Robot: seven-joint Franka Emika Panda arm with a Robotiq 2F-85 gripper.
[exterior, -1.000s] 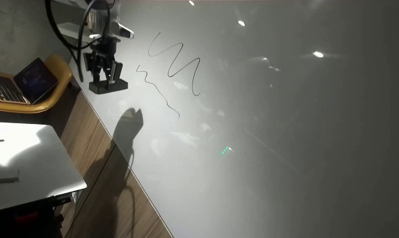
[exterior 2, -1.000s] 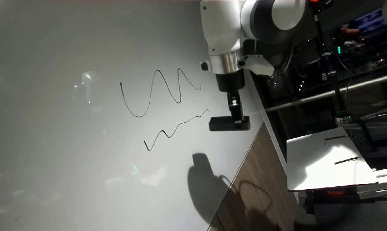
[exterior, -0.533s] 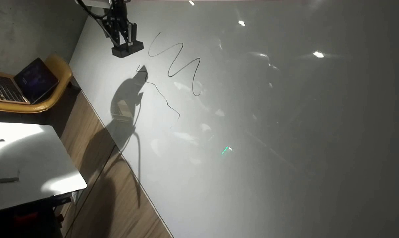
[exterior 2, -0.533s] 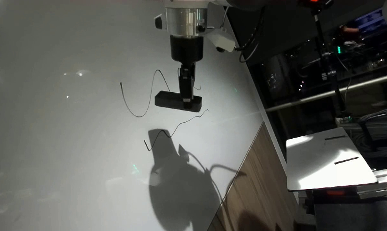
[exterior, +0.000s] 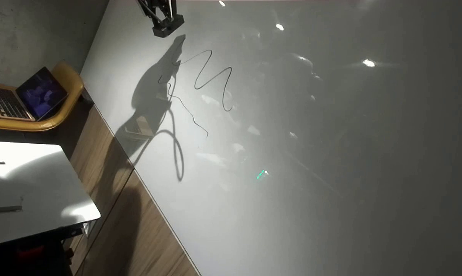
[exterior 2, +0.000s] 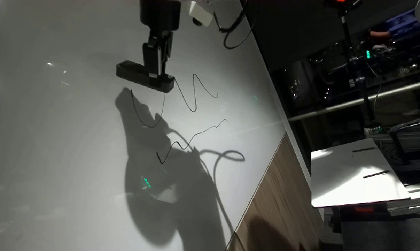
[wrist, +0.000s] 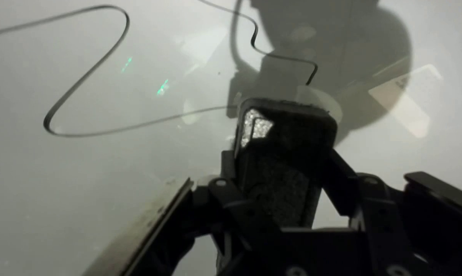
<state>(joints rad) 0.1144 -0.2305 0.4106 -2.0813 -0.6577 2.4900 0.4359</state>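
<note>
- One gripper point(wrist: 282, 168) here, over the white surface point(exterior: 311, 222), jaws pinching one black block point(exterior 2: 137, 75).
- Two wavy lines point(wrist: 47, 120) on the surface.
- Near it, one laptop point(exterior: 39, 94), one yellow chair point(exterior: 76, 84).

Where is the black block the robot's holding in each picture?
In an exterior view, the black block is near the top edge, left of centre.
In an exterior view, the black block is above and left of centre.
In the wrist view, the black block is right of centre.
Shared landmark: the larger wavy black line.
</note>
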